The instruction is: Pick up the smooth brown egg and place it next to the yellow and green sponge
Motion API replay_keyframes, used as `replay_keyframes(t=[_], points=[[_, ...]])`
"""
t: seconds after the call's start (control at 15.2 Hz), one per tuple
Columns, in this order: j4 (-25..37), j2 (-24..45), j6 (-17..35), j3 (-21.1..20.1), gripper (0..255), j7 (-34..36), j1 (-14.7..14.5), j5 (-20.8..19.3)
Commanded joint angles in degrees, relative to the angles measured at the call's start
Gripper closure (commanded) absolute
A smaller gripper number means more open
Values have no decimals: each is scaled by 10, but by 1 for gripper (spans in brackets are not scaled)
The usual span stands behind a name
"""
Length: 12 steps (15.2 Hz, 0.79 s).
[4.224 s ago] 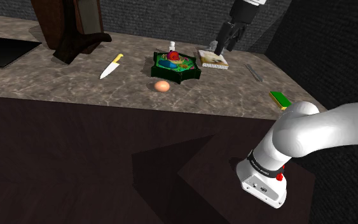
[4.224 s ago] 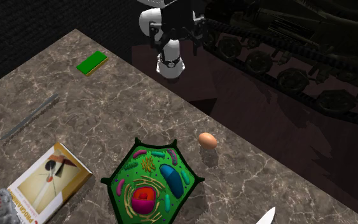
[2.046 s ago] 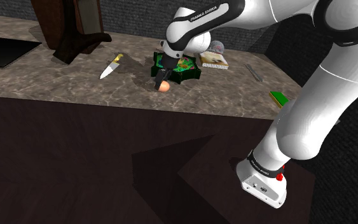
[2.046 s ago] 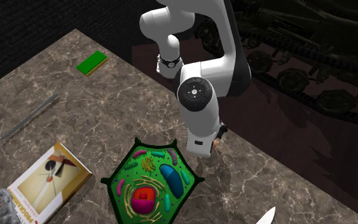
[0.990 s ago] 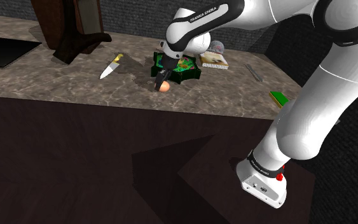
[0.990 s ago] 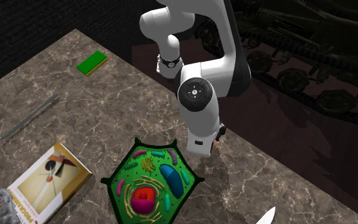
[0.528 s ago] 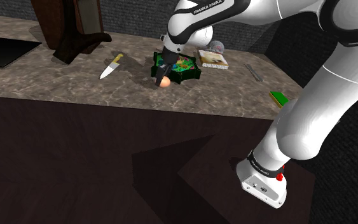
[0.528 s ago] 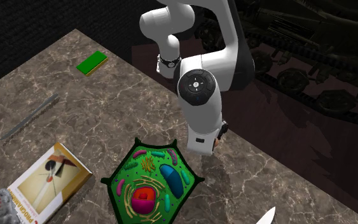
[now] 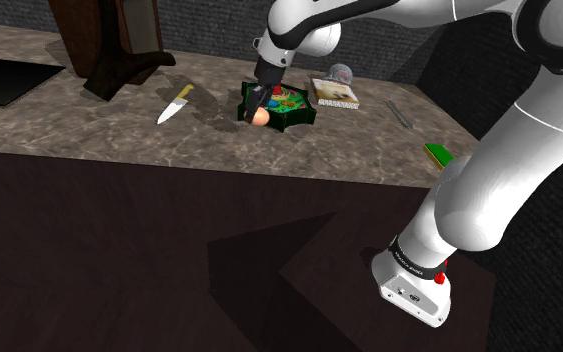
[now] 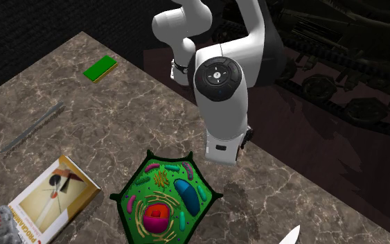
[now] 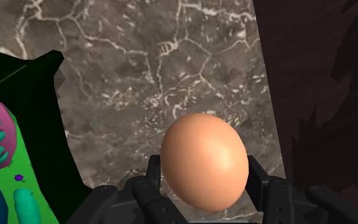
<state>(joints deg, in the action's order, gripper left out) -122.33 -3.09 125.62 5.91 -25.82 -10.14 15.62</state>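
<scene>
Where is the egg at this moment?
The egg is clasped in the pincer above the counter, at the green model's left edge in the shoulder view, right of the knife.

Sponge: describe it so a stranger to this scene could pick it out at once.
Start at the marbled counter and go to its end nearest the arm's base. The sponge lies alone there by the edge. It is a flat green slab with a yellow side, unlike the slim grey tool nearby.

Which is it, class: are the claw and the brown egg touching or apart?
Touching. The wrist view shows the claw pressed against both sides of the egg.
</scene>
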Motion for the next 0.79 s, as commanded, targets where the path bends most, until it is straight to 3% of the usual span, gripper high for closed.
replay_keyframes(t=[0.0, 0.59, 0.73], points=[[10, -6, -15, 1, 255, 4, 1, -4], [59, -24, -81, 1, 255, 22, 3, -16], [43, -40, -83, 6, 255, 14, 7, -17]])
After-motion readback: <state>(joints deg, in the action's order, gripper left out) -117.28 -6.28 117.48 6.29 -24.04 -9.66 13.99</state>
